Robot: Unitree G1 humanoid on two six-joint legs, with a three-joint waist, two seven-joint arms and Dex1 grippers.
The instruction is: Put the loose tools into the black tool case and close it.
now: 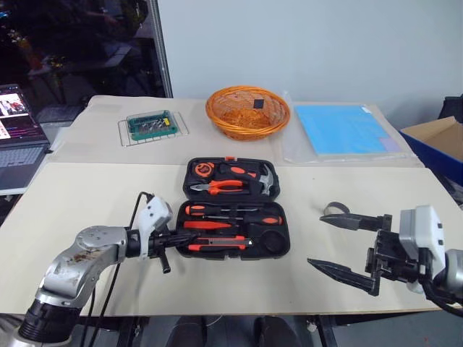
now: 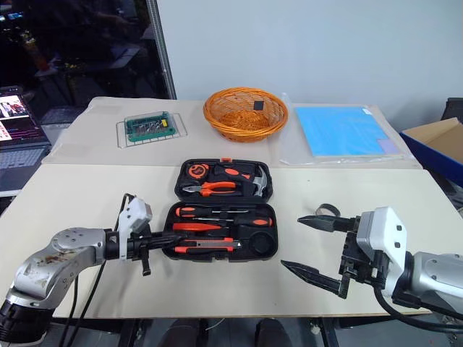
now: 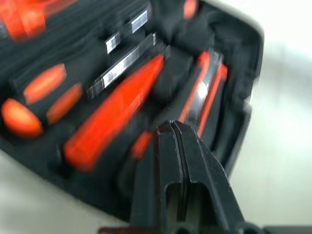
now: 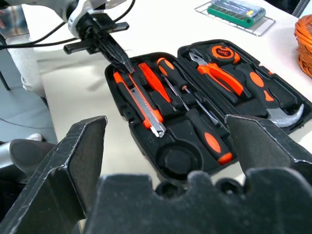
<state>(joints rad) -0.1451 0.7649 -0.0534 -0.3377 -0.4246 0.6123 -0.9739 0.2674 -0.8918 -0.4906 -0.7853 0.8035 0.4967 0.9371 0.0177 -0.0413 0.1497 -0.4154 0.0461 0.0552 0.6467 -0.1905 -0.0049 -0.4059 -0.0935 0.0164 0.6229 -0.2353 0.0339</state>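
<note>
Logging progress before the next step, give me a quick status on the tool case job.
Left gripper shut, tip at the case's near-left corner over the utility knife. Right gripper open, holding nothing. Black tool case lies open, tools seated inside. The left gripper blocks the lid.

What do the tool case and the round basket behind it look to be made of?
The black tool case looks like moulded plastic with a matte finish: its inside has formed recesses shaped to the tools. The orange basket looks like woven wicker or a plastic imitation: a visible weave with light showing through the wall; which one is unclear.
</note>
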